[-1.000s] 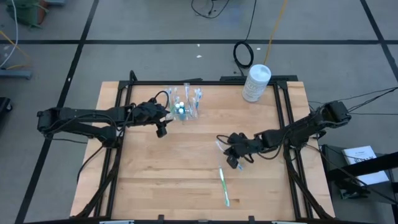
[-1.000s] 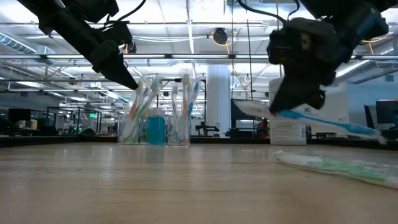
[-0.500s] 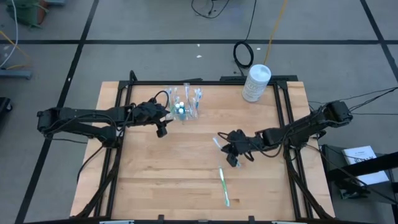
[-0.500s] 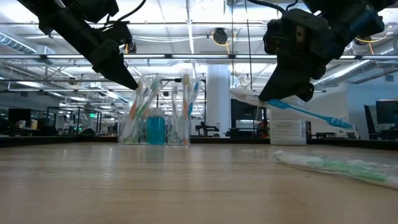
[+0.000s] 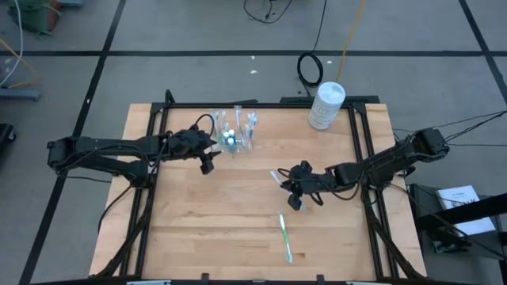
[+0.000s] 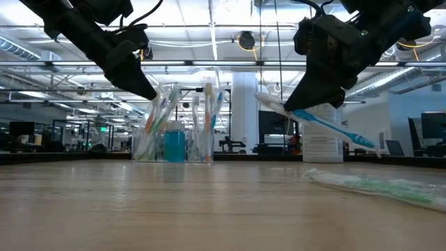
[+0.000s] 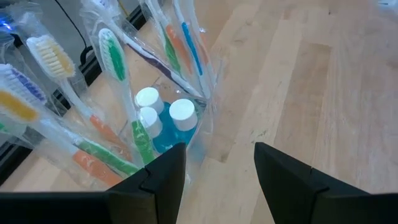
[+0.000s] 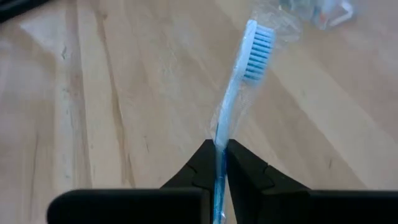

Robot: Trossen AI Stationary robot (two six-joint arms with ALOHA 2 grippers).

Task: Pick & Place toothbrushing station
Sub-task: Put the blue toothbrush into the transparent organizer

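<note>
Currently, right gripper (image 5: 291,190): clamped on blue toothbrush (image 6: 317,124), handle end hidden.
Left gripper (image 5: 207,155): fingers apart, at toothbrushing station (image 5: 235,136), 9 o'clock side.

Overhead looks straight down; low looks level; wrists close.

A white tub (image 5: 325,105) with a lid stands at the far edge of the wooden surface (image 5: 198,229), toward its right corner. A wrapped green toothbrush (image 5: 285,237) lies flat on the boards near the front, right of the middle; in the low view it shows as a pale green strip (image 6: 376,185) lying on the wood. A black cable coil (image 5: 309,69) and a yellow cord (image 5: 346,43) lie on the grey floor behind the surface. A white paper (image 5: 463,207) rests on a dark stand off to the right.
</note>
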